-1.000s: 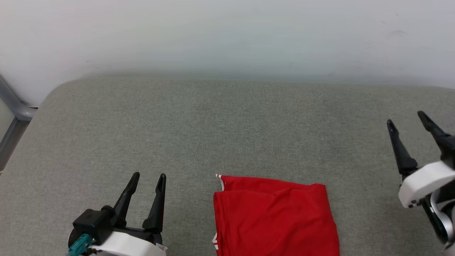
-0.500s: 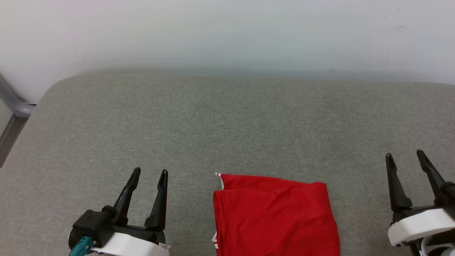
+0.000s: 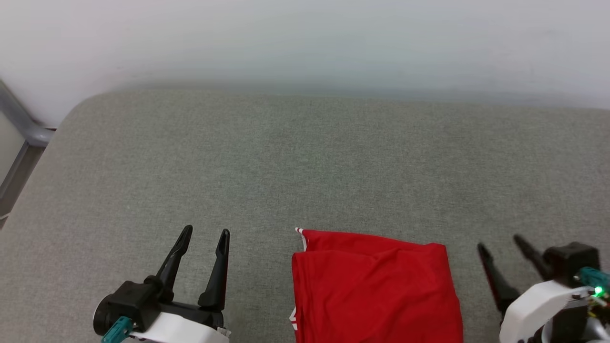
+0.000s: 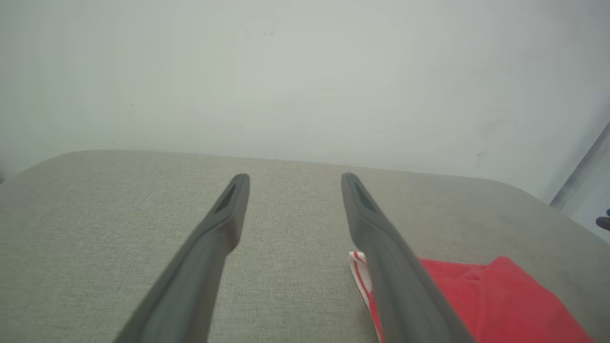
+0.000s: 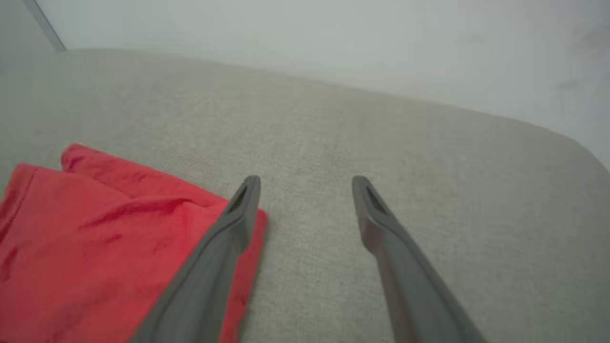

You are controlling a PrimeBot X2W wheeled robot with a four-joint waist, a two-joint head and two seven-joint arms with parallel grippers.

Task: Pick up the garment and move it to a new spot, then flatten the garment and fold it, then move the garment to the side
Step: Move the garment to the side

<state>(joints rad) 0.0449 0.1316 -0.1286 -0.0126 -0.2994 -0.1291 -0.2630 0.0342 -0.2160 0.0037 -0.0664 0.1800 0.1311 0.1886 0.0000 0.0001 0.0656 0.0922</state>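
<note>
At bottom centre, the folded shirt is laid on the grey cushion, flanked by left gripper and right gripper (both spread, empty), probably readied for shifting it aside.

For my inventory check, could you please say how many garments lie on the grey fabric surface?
1: the folded red jersey with striped trim lies between the left gripper and the right gripper; its near end is out of frame.
</note>
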